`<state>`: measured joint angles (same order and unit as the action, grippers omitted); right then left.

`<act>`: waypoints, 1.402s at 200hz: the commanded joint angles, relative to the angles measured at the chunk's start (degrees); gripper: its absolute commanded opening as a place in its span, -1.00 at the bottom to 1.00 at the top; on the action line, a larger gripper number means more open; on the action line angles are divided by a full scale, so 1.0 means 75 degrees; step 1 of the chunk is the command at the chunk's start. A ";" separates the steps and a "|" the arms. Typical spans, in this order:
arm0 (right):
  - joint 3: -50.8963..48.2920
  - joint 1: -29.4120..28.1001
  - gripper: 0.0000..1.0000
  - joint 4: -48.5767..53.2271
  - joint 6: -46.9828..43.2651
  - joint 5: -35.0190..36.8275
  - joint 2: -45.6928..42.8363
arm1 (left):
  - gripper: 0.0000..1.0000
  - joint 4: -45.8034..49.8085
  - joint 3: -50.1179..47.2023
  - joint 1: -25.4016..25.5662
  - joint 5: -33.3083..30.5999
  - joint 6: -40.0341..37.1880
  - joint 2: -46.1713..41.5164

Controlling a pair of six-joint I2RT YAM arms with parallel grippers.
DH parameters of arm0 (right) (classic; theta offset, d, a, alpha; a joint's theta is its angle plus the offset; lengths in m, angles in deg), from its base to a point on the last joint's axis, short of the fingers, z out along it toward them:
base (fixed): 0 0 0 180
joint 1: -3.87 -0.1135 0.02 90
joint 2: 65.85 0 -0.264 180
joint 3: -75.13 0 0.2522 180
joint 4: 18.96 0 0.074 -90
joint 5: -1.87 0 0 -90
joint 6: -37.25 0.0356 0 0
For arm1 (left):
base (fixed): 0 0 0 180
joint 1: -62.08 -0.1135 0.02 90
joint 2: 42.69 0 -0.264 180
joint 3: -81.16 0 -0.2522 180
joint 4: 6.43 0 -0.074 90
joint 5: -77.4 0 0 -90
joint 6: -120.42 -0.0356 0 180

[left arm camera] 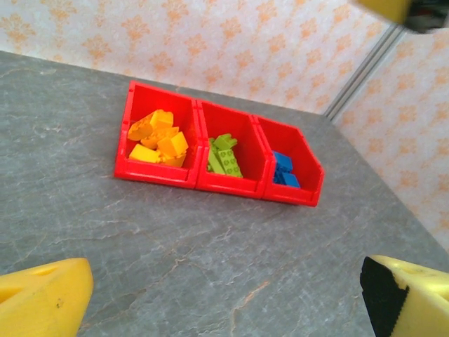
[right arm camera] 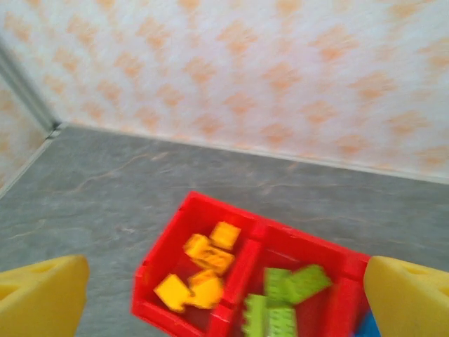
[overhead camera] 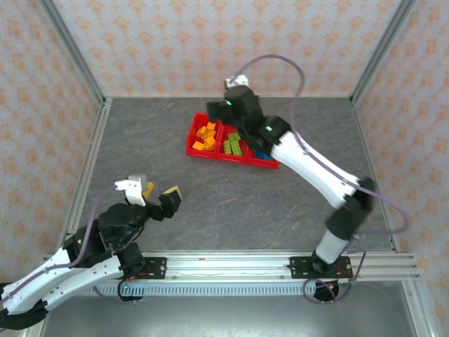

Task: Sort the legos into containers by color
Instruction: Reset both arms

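Legos (left arm camera: pixel 224 156) inside containers (left arm camera: pixel 156 175) (one color each)

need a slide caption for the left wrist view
Open left claw faces a red three-bin plastic tray: orange-yellow studded bricks, lime green bricks, blue bricks, one colour per bin.

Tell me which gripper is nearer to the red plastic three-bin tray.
Right. The right gripper hangs open over the red plastic three-bin tray. The left gripper is far from it, back toward the near left, close to its own arm's base.
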<state>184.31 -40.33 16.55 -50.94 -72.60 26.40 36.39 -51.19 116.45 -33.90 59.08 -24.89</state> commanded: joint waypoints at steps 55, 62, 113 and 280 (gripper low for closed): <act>-0.8462 0.1886 0.99 -0.6261 -0.2202 -0.0003 -0.7386 | 0.98 -0.2483 -0.0622 -0.0051 -0.2019 -0.0286 0.1564; -0.8809 0.2026 0.99 -0.6218 -0.2232 0.0063 -0.7583 | 0.98 -0.3093 -0.0767 -0.0065 -0.2838 -0.0434 0.1713; -1.0466 0.3166 0.99 -0.7090 -0.0130 0.1345 -0.6225 | 0.99 -0.8336 -0.2125 -0.1951 -0.3875 -0.2470 0.2763; -1.1175 0.5132 1.00 -1.2792 -0.0304 0.0016 -0.0667 | 0.98 -1.1382 -0.3591 -0.5691 -0.1738 -0.2829 0.5201</act>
<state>99.66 -2.06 -77.78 -53.65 -72.31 22.07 -37.14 -74.73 75.41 -47.32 35.50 9.47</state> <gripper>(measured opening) 0.998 0.992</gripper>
